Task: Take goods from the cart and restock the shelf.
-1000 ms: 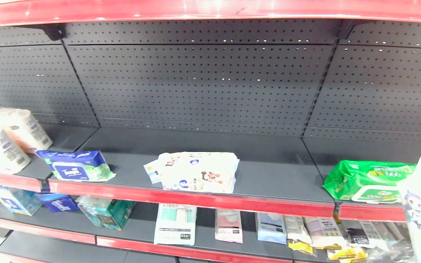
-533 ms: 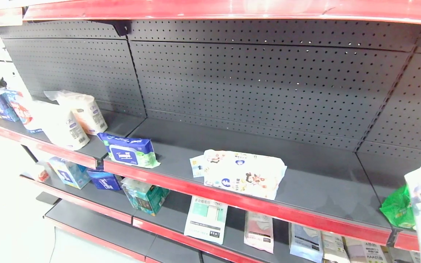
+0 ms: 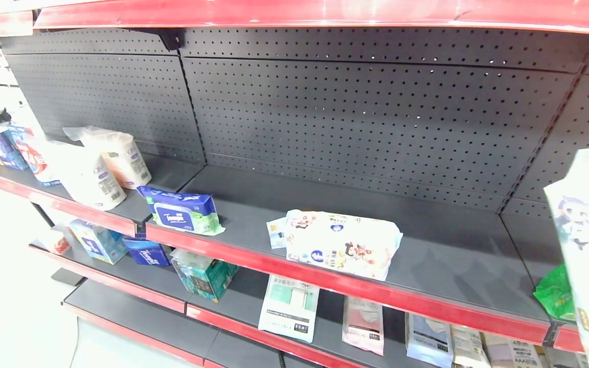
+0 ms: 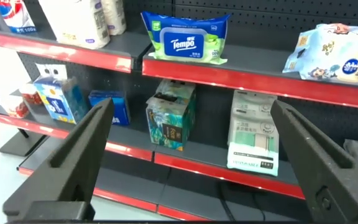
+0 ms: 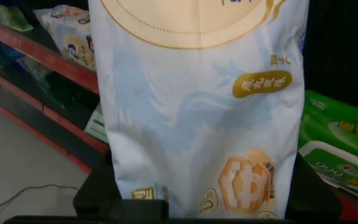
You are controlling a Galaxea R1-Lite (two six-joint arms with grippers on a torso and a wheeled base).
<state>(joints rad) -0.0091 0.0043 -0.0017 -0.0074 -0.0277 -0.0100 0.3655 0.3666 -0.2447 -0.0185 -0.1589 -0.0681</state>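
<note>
A tall white tissue pack [image 3: 588,240] with a cartoon figure hangs upright at the far right, in front of the shelf's middle board [image 3: 443,245]. My right gripper [image 5: 204,210] is shut on the lower end of this pack [image 5: 197,106], with a black finger [image 5: 98,193] on each side. My left gripper [image 4: 191,162] is held low before the lower shelves. It is open, and nothing lies between its fingers [image 4: 79,155].
On the middle board lie a cartoon-printed pack [image 3: 340,243], a blue wipes pack [image 3: 182,209] and a green pack [image 3: 555,294]. White paper rolls [image 3: 95,174] stand at the left. Bare board lies between the cartoon pack and the green one. Lower shelves hold a teal box [image 4: 171,115] and flat packets.
The head camera swung, shifting the whole shelf picture to the right. Since half a second ago the held white pack has risen higher at the right edge.
</note>
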